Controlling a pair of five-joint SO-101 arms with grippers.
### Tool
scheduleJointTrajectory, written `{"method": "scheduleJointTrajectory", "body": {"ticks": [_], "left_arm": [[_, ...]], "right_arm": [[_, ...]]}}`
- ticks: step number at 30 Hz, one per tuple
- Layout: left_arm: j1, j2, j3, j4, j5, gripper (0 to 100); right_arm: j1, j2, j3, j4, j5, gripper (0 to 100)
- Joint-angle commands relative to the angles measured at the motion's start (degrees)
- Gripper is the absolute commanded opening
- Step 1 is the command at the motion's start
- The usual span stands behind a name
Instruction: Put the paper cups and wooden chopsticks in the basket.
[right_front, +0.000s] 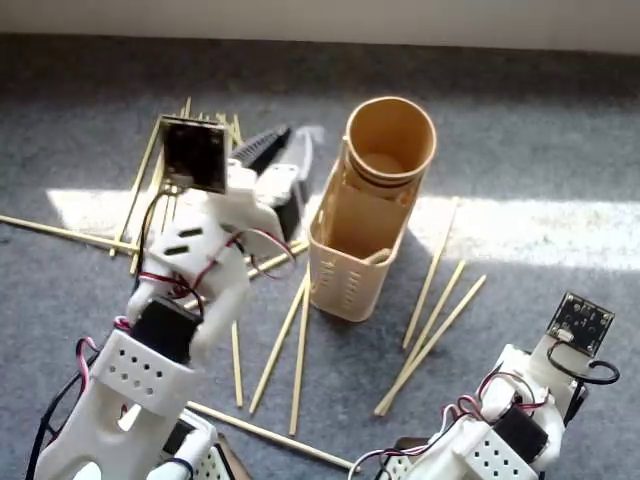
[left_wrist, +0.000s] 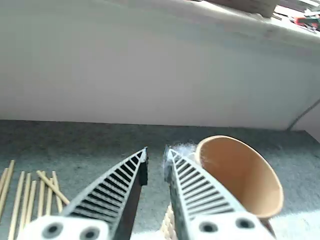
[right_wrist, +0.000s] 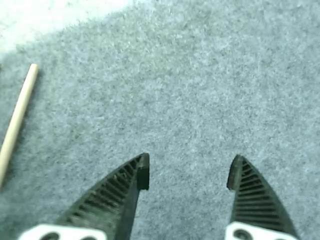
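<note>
We see the paper cups nested in the basket, their long axis tilted and the mouth facing up and away. Chopsticks lie scattered on the carpet around it, mostly lengthwise. The left gripper is barely parted and empty beside the cups. The right gripper gapes wide and empty.

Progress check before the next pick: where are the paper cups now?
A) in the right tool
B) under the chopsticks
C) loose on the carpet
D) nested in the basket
D: the paper cups sit stacked inside the basket, while only chopsticks lie out on the carpet.
</note>
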Motion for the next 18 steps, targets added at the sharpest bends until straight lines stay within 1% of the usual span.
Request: {"method": "scheduleJointTrajectory", "body": {"ticks": [1,3,5,8,11,15,18], "left_arm": [[-15.6,1.0,-6.3,1.5,4.6,8],[-20.2,4.4,-12.4,7.9,5.5,8],[-22.7,10.9,-20.0,17.6,5.5,8],[-24.3,25.2,-33.4,33.4,5.5,8],[-25.1,42.5,-47.4,46.4,5.4,8],[-27.5,63.7,-67.2,58.2,5.6,14],[-29.3,76.4,-81.4,66.7,5.3,16]], "right_arm": [[-0.5,0.4,7.4,0.3,-0.4,25.5],[-0.5,0.4,7.4,0.3,-0.4,25.5],[-0.5,0.4,7.4,0.3,-0.4,25.5],[-0.5,0.4,7.4,0.3,-0.4,25.5],[-0.4,0.4,7.4,0.3,-0.4,25.5],[-0.2,0.4,7.4,0.3,-0.4,25.5],[-0.1,0.4,7.4,0.3,-0.4,25.5]]}}
